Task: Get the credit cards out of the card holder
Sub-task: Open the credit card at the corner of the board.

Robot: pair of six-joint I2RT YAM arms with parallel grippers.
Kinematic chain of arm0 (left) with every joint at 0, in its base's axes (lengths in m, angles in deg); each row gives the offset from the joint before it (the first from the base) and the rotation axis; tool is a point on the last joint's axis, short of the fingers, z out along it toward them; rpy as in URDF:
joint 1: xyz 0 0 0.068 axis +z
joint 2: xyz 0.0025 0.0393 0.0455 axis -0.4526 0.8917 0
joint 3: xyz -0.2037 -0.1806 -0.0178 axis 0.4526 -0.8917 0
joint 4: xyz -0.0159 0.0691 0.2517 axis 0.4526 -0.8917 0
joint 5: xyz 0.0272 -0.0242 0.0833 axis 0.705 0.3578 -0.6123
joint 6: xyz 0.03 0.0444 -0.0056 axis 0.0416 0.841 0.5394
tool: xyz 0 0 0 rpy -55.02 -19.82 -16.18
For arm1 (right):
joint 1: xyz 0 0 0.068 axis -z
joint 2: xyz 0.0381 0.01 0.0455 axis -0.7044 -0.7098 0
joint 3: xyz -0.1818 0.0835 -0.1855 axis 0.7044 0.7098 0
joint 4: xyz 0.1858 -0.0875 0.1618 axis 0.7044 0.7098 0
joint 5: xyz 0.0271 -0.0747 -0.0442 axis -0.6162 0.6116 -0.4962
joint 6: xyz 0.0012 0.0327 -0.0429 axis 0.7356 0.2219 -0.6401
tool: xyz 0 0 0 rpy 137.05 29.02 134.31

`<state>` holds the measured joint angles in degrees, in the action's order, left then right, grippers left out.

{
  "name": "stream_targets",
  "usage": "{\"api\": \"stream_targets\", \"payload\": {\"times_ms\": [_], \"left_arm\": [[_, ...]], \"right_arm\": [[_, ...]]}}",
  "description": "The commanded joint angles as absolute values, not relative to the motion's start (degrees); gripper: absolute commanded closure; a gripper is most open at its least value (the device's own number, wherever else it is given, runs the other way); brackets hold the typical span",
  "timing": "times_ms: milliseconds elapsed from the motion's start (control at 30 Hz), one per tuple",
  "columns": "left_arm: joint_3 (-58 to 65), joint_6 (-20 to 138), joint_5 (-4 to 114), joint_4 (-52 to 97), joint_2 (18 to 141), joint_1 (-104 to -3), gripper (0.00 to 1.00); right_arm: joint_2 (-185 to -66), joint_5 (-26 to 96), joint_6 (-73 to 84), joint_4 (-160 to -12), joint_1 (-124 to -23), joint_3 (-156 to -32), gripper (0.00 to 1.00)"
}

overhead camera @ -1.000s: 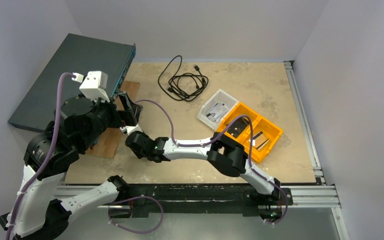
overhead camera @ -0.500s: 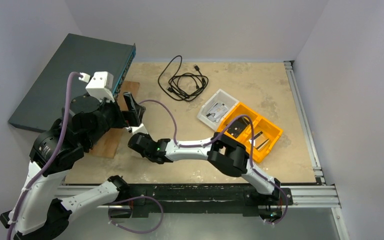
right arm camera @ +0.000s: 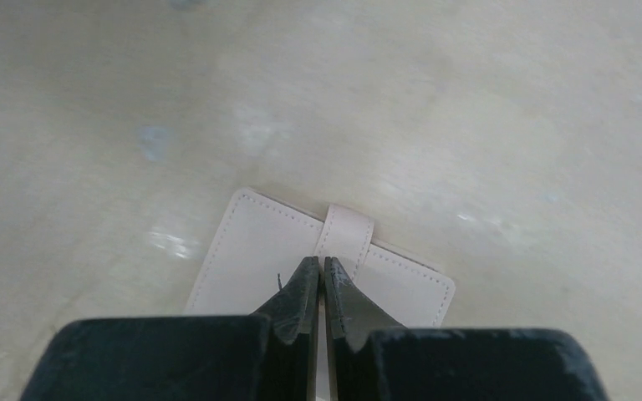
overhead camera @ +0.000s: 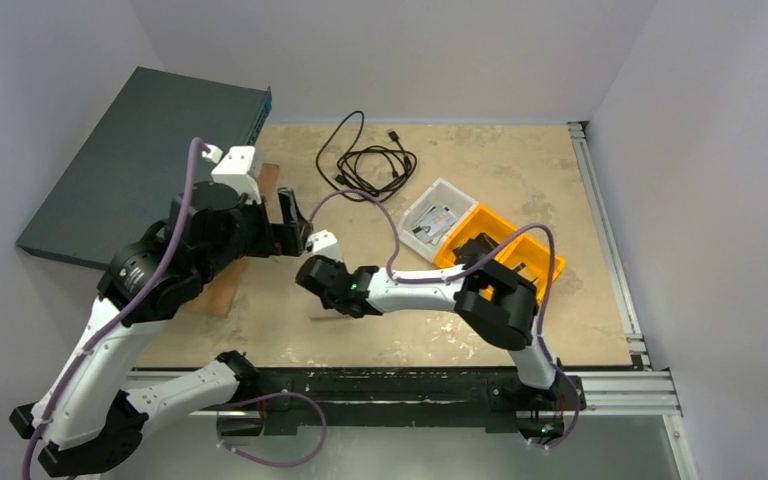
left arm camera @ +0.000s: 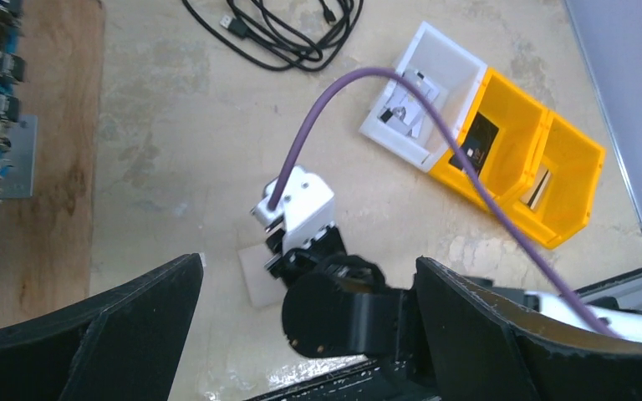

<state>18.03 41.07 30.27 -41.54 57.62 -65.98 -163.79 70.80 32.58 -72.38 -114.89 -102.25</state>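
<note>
Early stage: card holder (right arm camera: 255, 251) flat on surface (right arm camera: 468, 125), lower-centre R wrist frame, tab (right arm camera: 344, 236) fastened, no cards out; R end effector (right arm camera: 322, 271) pinched together over tab, L end effector (overhead camera: 292, 222) spread wide, empty.

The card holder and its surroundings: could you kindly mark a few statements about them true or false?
1. The card holder lies closed on the table, with its tab over the edge. True.
2. The left fingers are shut on the card holder. False: they are wide open and hold nothing.
3. The right fingers are pressed together just over the card holder. True.
4. The orange bin stands far from the white tray. False: the two sit right against each other.
</note>
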Motion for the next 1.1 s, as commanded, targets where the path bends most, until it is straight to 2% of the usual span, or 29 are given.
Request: {"api": "stream_targets", "payload": {"times_ms": [0, 233, 433, 600, 767, 867, 1067], "left_arm": [[14.3, 38.9, 35.3, -39.0, 59.9, -65.9, 0.00], [4.3, 35.1, 40.4, -35.0, 61.1, -66.7, 0.02], [-5.4, 31.4, 43.8, -29.5, 61.2, -67.2, 0.09], [-11.7, 29.1, 46.5, -24.1, 62.4, -67.4, 0.22], [-16.1, 27.7, 49.0, -18.9, 64.7, -67.5, 0.45], [-17.8, 27.3, 49.6, -17.4, 66.1, -67.5, 0.54], [-20.3, 27.6, 49.3, -15.7, 67.2, -67.5, 0.62]], "right_arm": [[-157.0, 68.7, 38.9, -67.3, -111.2, -93.7, 1.00], [-148.2, 63.9, 45.0, -68.8, -107.5, -83.8, 1.00], [-143.2, 60.3, 49.1, -70.9, -104.0, -77.6, 1.00], [-140.2, 53.0, 52.7, -75.1, -100.9, -73.0, 1.00], [-135.8, 46.8, 57.0, -79.4, -98.9, -68.8, 1.00], [-132.4, 45.8, 59.2, -79.8, -98.3, -67.2, 1.00], [-125.5, 47.0, 60.2, -77.4, -98.1, -67.0, 1.00]]}}
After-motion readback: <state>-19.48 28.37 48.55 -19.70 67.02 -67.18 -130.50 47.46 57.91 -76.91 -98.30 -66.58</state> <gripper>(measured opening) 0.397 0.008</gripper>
